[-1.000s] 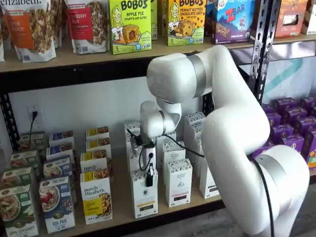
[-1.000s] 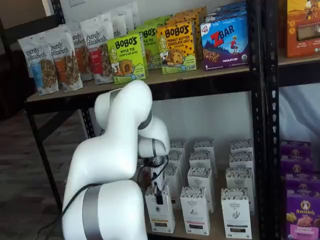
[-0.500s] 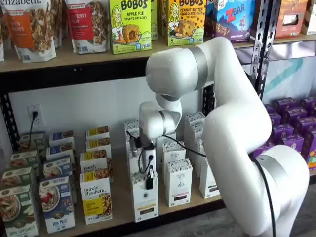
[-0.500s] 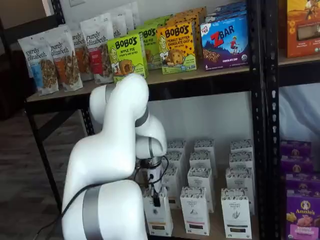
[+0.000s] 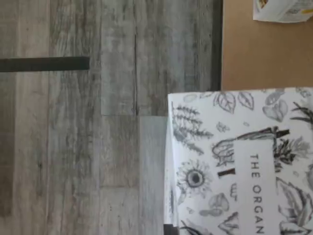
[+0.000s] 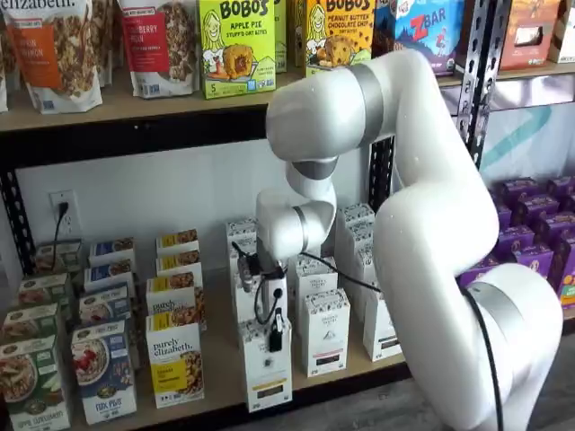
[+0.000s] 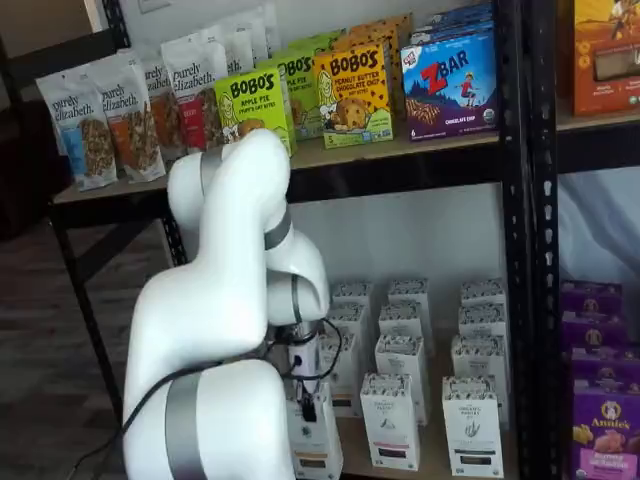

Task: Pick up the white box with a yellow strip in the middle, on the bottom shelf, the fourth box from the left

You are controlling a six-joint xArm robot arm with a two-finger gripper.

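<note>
White box (image 6: 267,364), gripped by fingers (image 6: 275,337), overhangs bottom shelf (image 6: 220,364) front edge.

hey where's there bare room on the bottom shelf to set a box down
Bare board on the bottom shelf lies between the purely elizabeth box and the white box in the claw. Behind, white cartons crowd in rows.

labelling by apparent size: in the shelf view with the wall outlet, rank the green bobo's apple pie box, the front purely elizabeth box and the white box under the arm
1. Bobo's apple pie box
2. and 3. purely elizabeth box and white box: too alike to rank.
</note>
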